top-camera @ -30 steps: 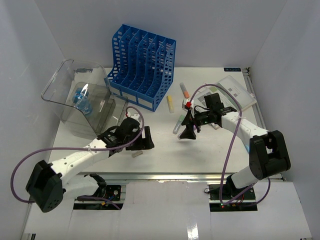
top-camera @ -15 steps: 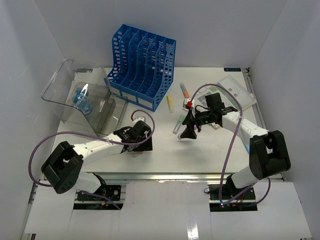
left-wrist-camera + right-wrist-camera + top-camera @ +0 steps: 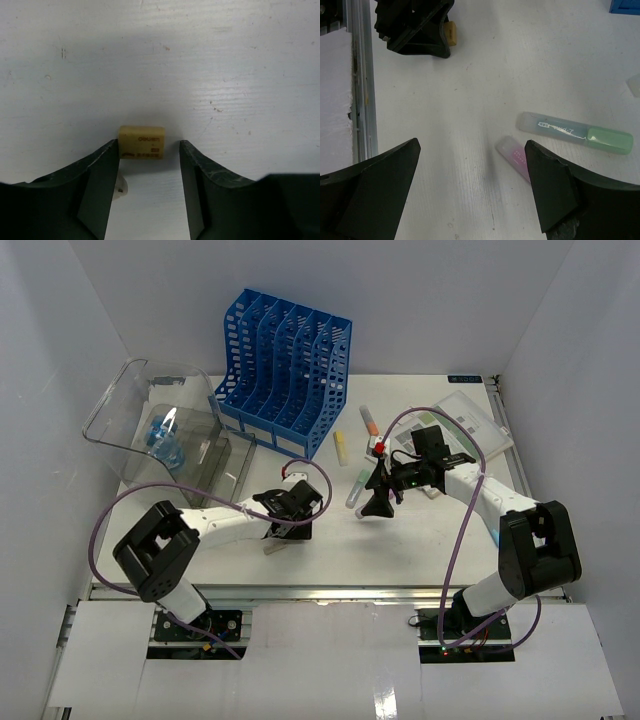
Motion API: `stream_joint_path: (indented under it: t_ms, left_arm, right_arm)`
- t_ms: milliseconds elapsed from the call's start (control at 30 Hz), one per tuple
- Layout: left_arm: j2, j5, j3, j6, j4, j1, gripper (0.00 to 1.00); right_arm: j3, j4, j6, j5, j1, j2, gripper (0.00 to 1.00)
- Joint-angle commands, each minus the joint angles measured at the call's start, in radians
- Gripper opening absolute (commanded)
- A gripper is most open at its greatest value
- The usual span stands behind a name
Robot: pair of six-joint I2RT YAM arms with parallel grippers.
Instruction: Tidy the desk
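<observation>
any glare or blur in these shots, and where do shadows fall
Left wrist: small yellow rectangular eraser sharp, soft shadow just below it; right wrist: the right gripper looks slightly soft up close, green-capped translucent marker crisp; top external: white glare on the clear plastic bin, light otherwise even.

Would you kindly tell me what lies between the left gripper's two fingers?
A small yellowish eraser lies on the desk between the fingers of the left gripper, up against one fingertip, apart from the other; the left wrist view shows it.
</observation>
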State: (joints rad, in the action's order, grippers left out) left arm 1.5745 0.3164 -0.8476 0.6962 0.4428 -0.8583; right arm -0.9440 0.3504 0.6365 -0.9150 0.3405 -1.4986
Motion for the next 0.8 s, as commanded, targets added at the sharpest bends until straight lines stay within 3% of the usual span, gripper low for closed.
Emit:
stream_joint_path:
  t_ms: [0,133,167,433,533,767]
  left_arm:
    - [0.046,0.03,-0.02,-0.002,-0.003,-0.015,0.52]
    - [0.068,0.056,-0.049,-0.01,0.019,-0.039,0.36]
    - [0.068,0.061,-0.058,-0.012,0.022,-0.045,0.28]
    - [-0.013,0.2,-0.189,-0.11,0.158,-0.045,0.16]
    - [-0.042,0.238,-0.288,-0.176,0.237,0.02,0.15]
    - [-0.116,0.175,-0.366,-0.338,0.217,0.296,0.15]
  right_arm:
    - [-0.029,0.015,0.015,-0.015,-0.005,0.03,0.92]
    - [-0.027,0.016,0.017,-0.015,-0.004,0.029,0.92]
    - [-0.027,0.016,0.017,-0.016,-0.005,0.029,0.92]
    - [-0.025,0.015,0.023,-0.012,-0.004,0.041,0.92]
    - [-0.024,0.016,0.026,-0.008,-0.003,0.043,0.92]
    - [-0.024,0.018,0.029,-0.008,-0.005,0.044,0.92]
